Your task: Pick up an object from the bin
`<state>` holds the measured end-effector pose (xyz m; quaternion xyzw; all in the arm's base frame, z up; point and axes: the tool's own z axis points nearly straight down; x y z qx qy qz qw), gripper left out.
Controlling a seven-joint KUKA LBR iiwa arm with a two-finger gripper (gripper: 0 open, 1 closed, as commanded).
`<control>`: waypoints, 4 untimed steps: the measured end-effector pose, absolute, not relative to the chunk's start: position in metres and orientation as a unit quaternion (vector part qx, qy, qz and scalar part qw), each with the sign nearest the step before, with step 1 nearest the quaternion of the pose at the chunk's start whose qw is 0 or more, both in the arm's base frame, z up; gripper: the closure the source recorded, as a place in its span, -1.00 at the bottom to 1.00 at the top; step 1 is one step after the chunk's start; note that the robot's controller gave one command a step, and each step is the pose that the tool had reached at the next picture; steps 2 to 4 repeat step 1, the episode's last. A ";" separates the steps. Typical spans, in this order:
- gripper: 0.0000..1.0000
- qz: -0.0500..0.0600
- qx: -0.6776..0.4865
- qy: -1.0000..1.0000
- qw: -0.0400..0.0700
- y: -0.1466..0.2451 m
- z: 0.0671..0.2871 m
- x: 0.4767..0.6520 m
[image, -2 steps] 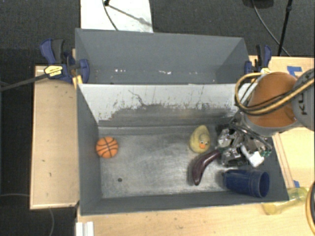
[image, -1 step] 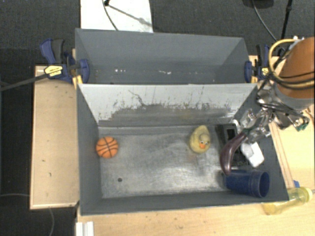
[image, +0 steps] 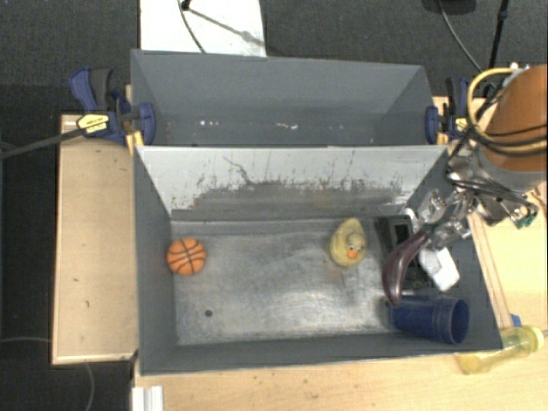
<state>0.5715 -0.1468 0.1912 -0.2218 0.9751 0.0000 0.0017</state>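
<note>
Grey metal bin (image: 154, 229) is the biggest thing. Next, the gripper (image: 438, 219), low at the bin's R end, near the wall; can't tell if its grip is loose or tight. Below it a blue cup (image: 431, 319) lies on its side, w/ a bent dark purple thing (image: 396, 272) just beside it. Yellow duck (image: 348, 243) sits near, orange ball (image: 187, 256) far off L. Smallest: a white block (image: 442, 270) by the gripper. Likely pick: purple thing or block. Risk: stuff is packed close, so it may grab 2, bump the wall, or the round purple thing may slip.
</note>
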 end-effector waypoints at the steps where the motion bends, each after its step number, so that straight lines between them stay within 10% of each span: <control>1: 1.00 0.001 -0.220 0.975 -0.001 -0.142 0.241 0.571; 4: 1.00 0.001 -0.220 0.975 -0.001 -0.142 0.241 0.571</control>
